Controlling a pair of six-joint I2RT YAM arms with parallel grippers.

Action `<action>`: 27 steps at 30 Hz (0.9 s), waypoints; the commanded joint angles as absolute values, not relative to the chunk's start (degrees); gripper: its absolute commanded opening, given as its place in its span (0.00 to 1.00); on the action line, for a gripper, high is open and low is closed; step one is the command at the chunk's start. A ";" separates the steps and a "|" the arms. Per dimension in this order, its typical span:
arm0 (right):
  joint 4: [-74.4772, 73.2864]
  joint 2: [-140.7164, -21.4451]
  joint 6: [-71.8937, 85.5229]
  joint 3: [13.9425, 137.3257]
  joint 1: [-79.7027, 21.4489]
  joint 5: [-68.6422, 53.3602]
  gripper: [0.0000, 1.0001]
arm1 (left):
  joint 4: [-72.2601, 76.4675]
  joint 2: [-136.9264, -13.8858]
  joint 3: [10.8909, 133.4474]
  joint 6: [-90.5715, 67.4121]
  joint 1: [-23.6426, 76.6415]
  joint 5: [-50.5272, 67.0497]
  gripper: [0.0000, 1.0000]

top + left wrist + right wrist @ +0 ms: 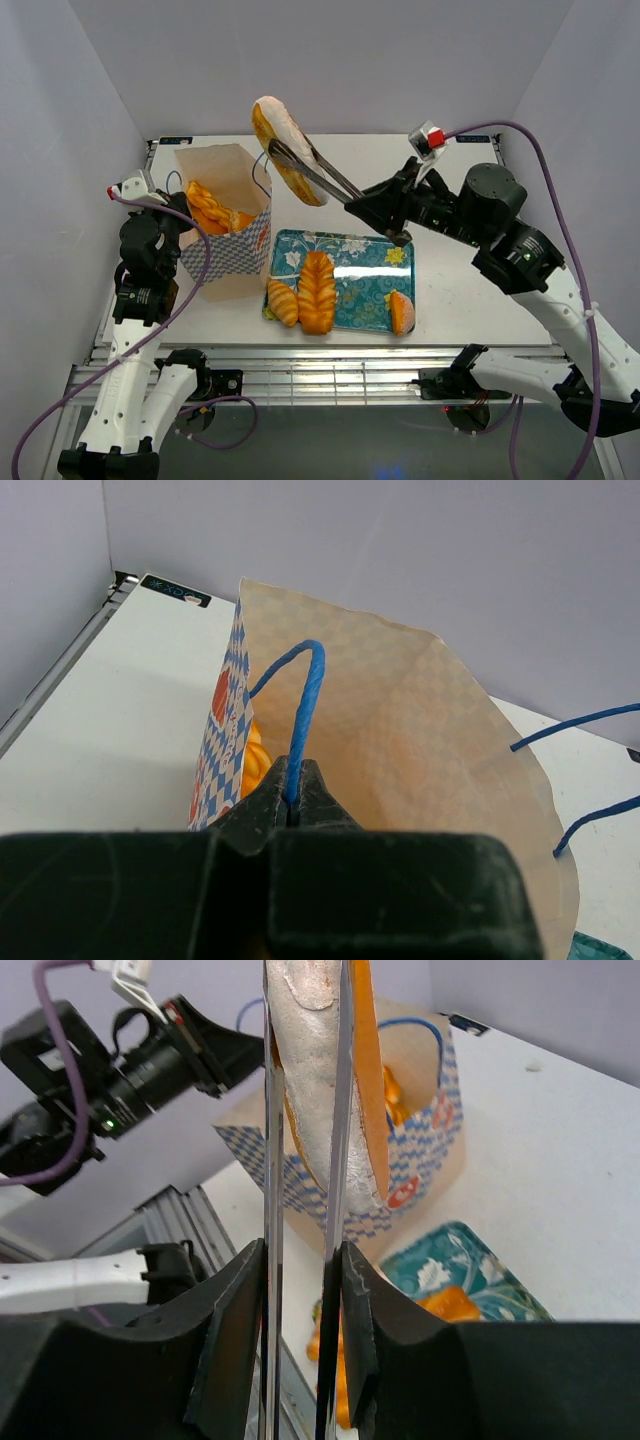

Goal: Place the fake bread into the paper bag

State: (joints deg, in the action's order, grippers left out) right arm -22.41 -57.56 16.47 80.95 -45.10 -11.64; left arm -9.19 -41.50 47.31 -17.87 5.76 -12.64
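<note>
Within pale lilac walls we see a white surface [470, 290]. Our left tool [294, 805] is clamped tight on the blue cord handle [305, 700] of the paper bag [235, 260], which stands upright at the left with fake bread [210, 210] inside. Our right tool [298, 1260] squeezes metal tongs [322, 177] that pinch a long white-topped bread in the air just right of the bag's mouth, beyond the teal tray [375, 300] where three more pastries [317, 290] lie

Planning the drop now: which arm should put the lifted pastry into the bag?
Right. The right tool squeezes the tongs that clamp the long white-topped bread, raised close to the paper bag. The left tool is shut on the bag's blue cord handle, holding it.
</note>
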 commanded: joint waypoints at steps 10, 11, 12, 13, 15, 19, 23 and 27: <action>-1.32 -75.39 22.15 91.66 -51.94 -13.64 0.31 | -9.23 -40.52 47.02 -17.49 5.98 -12.57 0.00; -0.71 -76.45 21.97 92.19 -53.16 -13.10 0.31 | -9.14 -40.43 47.02 -17.49 5.89 -12.57 0.00; -0.70 -77.51 21.80 93.33 -53.87 -12.75 0.31 | -9.14 -40.34 47.02 -17.49 5.98 -12.48 0.00; 1.04 -79.52 21.45 93.86 -54.40 -11.18 0.31 | -9.05 -40.25 47.02 -17.58 5.98 -12.48 0.00; 2.28 -81.64 21.10 94.74 -56.16 -9.67 0.31 | -9.05 -40.08 47.02 -17.58 6.06 -12.48 0.00; 4.22 -86.47 20.30 95.54 -57.57 -5.20 0.31 | -9.14 -39.90 46.85 -17.58 6.24 -12.92 0.00; 5.45 -88.42 20.57 93.96 -57.66 -3.34 0.33 | -9.14 -39.90 46.93 -17.49 6.59 -13.71 0.00; 6.41 -88.24 20.21 90.45 -57.66 -1.41 0.34 | -9.14 -39.73 46.93 -17.40 6.59 -13.54 0.00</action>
State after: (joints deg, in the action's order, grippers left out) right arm -1.30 -89.54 21.21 91.37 -57.71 -4.73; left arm -9.15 -40.58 47.29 -17.87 6.26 -13.06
